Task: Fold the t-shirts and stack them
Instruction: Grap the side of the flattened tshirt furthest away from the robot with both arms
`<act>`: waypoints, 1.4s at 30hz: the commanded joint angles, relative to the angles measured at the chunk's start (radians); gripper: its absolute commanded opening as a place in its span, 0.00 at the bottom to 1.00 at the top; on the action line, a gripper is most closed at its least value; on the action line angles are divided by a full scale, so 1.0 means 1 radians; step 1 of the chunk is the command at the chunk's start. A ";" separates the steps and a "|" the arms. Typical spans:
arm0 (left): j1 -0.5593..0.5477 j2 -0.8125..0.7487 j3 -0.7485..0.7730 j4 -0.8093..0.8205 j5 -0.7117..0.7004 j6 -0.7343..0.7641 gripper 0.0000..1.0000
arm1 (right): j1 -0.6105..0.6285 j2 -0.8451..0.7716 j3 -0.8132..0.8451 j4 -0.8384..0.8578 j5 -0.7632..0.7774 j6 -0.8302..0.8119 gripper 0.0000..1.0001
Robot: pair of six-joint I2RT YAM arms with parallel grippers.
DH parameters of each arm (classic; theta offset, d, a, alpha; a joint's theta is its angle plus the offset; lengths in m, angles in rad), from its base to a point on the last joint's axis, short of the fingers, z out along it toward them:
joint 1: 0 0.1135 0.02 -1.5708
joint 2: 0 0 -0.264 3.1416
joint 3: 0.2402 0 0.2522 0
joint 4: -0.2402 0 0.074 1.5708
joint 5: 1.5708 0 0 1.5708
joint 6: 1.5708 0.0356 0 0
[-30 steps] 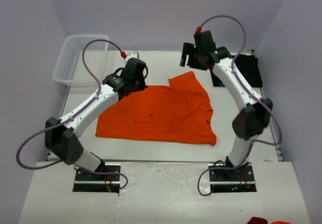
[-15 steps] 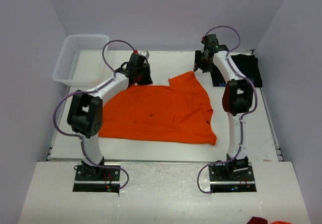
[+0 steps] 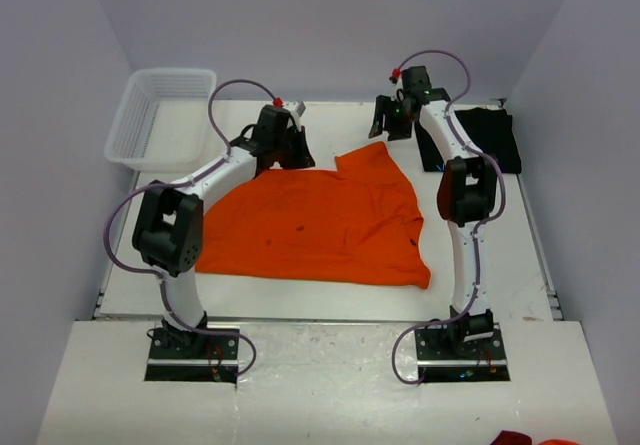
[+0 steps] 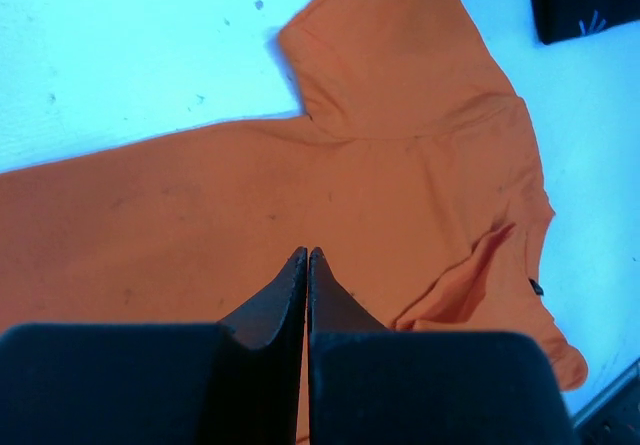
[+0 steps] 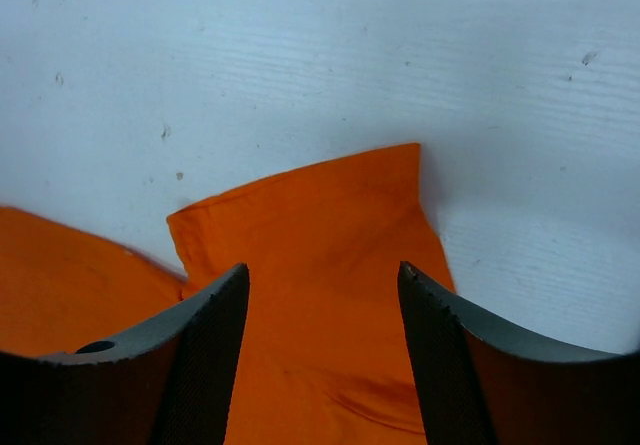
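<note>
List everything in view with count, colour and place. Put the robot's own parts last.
orange t-shirt: one, bright orange, spread mid-table between the arms
black t-shirt: one, black, table's far right corner, partly behind the right arm
mesh basket: one, white, far left corner
table: one, white, under the shirts
cloth scrap: one, red-orange, bottom right edge of the top view, mostly cut off
left arm: one, white and black, purple cable, reaching far
right arm: one, same colours, reaching far
left gripper: one, black, shut, over the orange t-shirt
right gripper: one, black, open and empty, over the shirt's sleeve
</note>
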 commanded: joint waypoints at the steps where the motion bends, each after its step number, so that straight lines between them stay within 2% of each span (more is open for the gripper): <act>1: -0.012 -0.084 -0.019 0.036 0.089 -0.003 0.00 | -0.018 0.044 0.059 0.003 -0.083 0.026 0.62; 5: -0.039 -0.119 -0.033 0.036 0.108 -0.006 0.00 | -0.040 0.107 0.113 -0.014 -0.124 0.063 0.62; 16: -0.068 -0.200 -0.082 0.018 0.145 -0.005 0.00 | -0.070 0.139 0.133 -0.051 -0.189 0.100 0.69; 18: -0.072 -0.210 -0.085 0.018 0.149 -0.006 0.00 | -0.073 0.155 0.162 -0.074 -0.187 0.115 0.64; 23: -0.072 -0.236 -0.076 -0.007 0.157 0.001 0.00 | -0.073 0.190 0.179 -0.089 -0.267 0.141 0.64; 35: -0.068 -0.322 -0.044 -0.065 0.186 0.027 0.00 | -0.092 0.190 0.162 -0.080 -0.227 0.195 0.66; 38: -0.070 -0.326 -0.052 -0.067 0.194 0.031 0.00 | -0.090 0.208 0.197 -0.104 -0.221 0.204 0.62; 39: -0.070 -0.329 -0.055 -0.067 0.197 0.031 0.00 | -0.092 0.215 0.208 -0.115 -0.222 0.205 0.58; 42: -0.067 -0.346 -0.062 -0.070 0.208 0.037 0.00 | -0.090 0.219 0.211 -0.126 -0.230 0.210 0.56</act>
